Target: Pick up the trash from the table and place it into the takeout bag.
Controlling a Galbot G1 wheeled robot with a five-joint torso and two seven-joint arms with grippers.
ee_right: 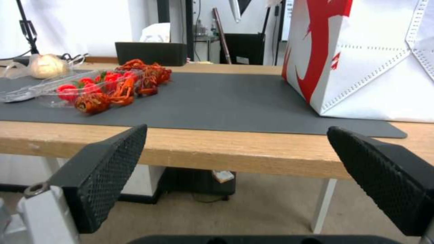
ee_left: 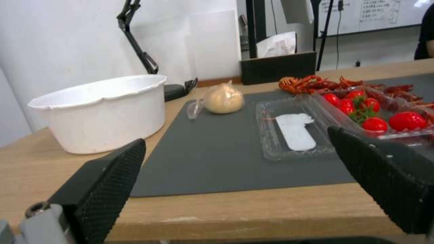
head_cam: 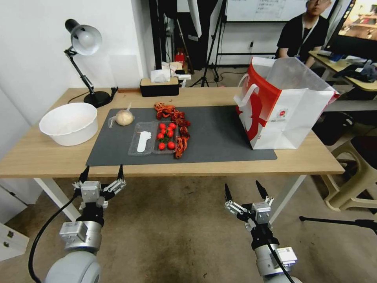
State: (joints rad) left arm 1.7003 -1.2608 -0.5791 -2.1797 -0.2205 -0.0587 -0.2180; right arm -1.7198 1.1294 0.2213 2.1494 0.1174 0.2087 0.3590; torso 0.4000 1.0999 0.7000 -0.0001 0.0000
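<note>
On the table (head_cam: 47, 161) lies a dark grey mat (head_cam: 220, 133). The trash sits on the mat's left half. It is a beige bun in a clear bag (head_cam: 123, 117) (ee_left: 223, 98), an open clear tray (head_cam: 141, 143) (ee_left: 289, 132) holding red tomatoes (head_cam: 167, 135) (ee_left: 361, 108), and red crayfish shells (head_cam: 172, 114) (ee_right: 135, 81). The takeout bag (head_cam: 282, 114) (ee_right: 371, 61), white with red sides, stands open on the mat's right end. My left gripper (head_cam: 102, 169) (ee_left: 235, 139) and right gripper (head_cam: 243, 186) (ee_right: 237, 132) hang open and empty before the table's front edge.
A white round bowl (head_cam: 70, 124) (ee_left: 104, 112) stands left of the mat. A desk lamp (head_cam: 84, 39) and a black tissue box (head_cam: 159, 86) sit along the far edge. A beige stool (head_cam: 353, 177) is right of the table, and a person sits behind the bag.
</note>
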